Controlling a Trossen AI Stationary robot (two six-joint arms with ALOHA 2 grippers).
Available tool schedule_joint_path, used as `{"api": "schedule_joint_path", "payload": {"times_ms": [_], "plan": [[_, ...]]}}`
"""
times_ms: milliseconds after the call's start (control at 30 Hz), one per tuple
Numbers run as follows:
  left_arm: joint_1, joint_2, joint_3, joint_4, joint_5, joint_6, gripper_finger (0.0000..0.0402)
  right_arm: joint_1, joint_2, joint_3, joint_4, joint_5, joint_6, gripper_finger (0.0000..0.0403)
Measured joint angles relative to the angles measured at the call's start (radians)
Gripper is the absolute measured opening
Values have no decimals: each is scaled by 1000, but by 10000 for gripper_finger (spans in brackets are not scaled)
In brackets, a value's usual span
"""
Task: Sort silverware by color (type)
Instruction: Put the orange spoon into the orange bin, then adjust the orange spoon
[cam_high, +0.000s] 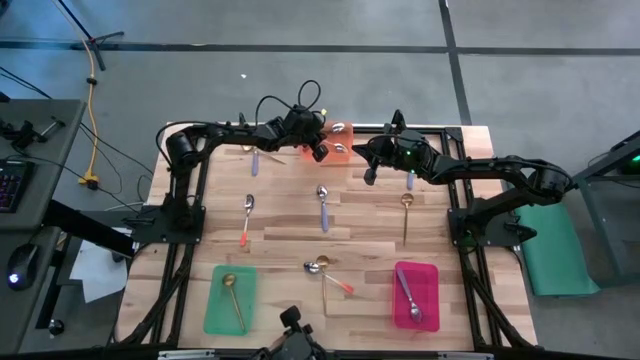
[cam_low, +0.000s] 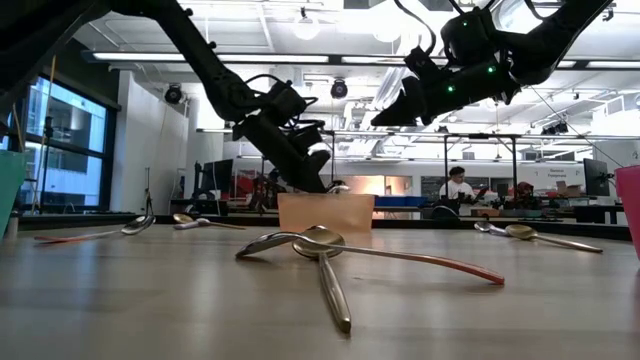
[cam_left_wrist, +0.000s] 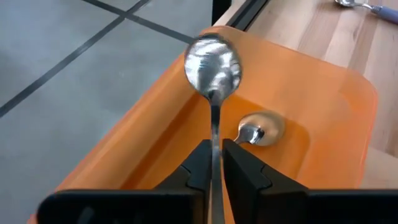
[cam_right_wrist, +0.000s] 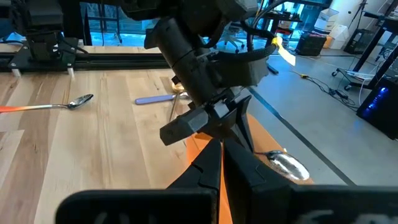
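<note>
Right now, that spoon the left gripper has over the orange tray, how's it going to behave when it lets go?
The spoon looks rigid, polished metal, so it will probably slide from the left gripper rather than cling. It may clatter and skid in the smooth orange tray, perhaps knocking the spoon already inside.

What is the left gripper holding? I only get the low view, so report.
Observer: A spoon. Its stem sits between the fingers of the left gripper, and its bowl is over the orange tray.
Operator: Check what is in that tray.
Observer: One other spoon lies inside it.
Operator: Locate the right gripper.
Observer: The right gripper is shut and empty, and hovers close to the left one above the tray.
</note>
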Motion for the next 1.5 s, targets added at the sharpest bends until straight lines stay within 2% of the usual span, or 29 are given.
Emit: {"api": "schedule_joint_path", "payload": {"times_ms": [200,400,500,800,900,1067,1200,1400,1500], "plan": [[0,-7,0,-14,-13,34,48,0,0,0,0,0,0,0],[-17,-60,-7,-4,-33,69,8,0,0,0,-1,0,0,0],[-37,-97,-47,36,-35,69,3,0,0,0,-1,0,-6,0],[-153,-259,-340,385,-35,35,1,2,0,0,-13,8,-31,0],[-214,-327,-434,461,-35,41,1,18,0,0,-16,70,-32,0],[-325,-453,-589,535,-35,70,0,73,-10,0,-25,168,-62,0],[-411,-534,-697,581,-53,78,0,126,-17,0,-29,182,-52,0],[-531,-616,-819,592,-128,63,0,249,-15,0,-98,157,68,0],[-591,-632,-858,599,-164,51,0,346,7,0,-127,211,122,0]]}}
